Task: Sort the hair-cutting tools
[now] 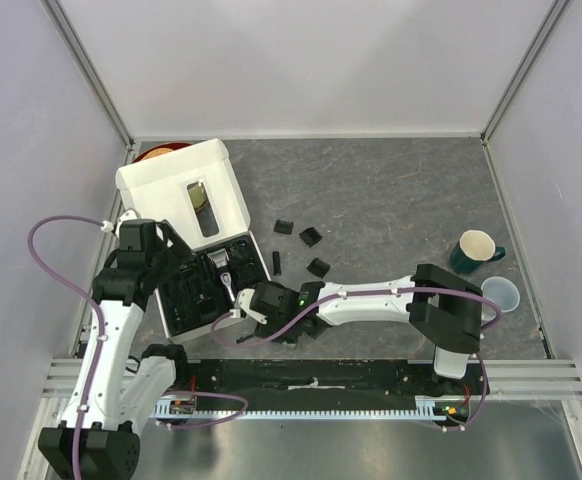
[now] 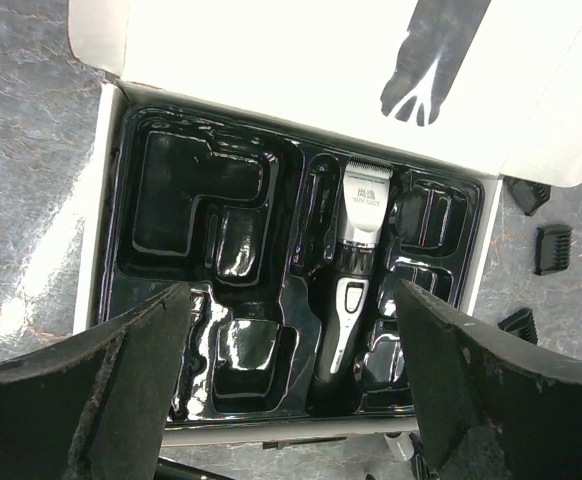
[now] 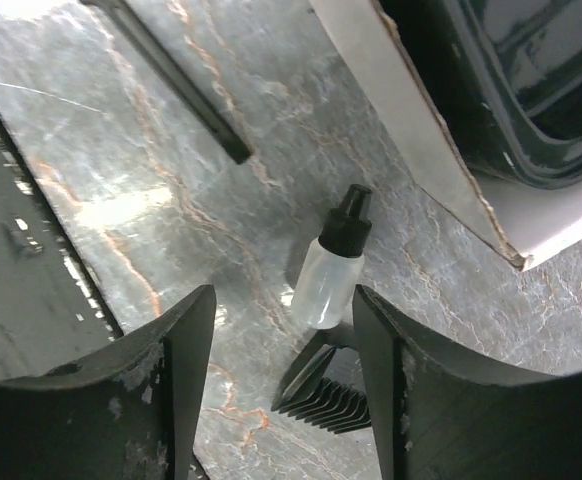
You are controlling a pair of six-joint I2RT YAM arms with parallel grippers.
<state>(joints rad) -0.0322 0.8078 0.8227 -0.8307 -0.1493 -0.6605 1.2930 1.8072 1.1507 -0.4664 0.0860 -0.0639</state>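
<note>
grey marbled table (image 1: 401, 200) carries a white box (image 1: 171, 185) whose tray (image 2: 171, 200) holds the clipper (image 2: 356, 270), lying lengthwise, blade toward the lid (image 2: 271, 40). left gripper (image 2: 291, 330) hangs spread above it. right gripper (image 3: 283, 310), also spread and empty, hovers over a bottle (image 3: 331, 270) lying by the box corner, cap pointing away from the comb guard (image 3: 331, 400) at its base; best to squeeze across its body, clear of that guard.

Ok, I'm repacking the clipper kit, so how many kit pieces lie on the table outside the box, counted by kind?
Comb guards: 5
Small bottle: 1
Black stick: 1
Total: 7
</note>
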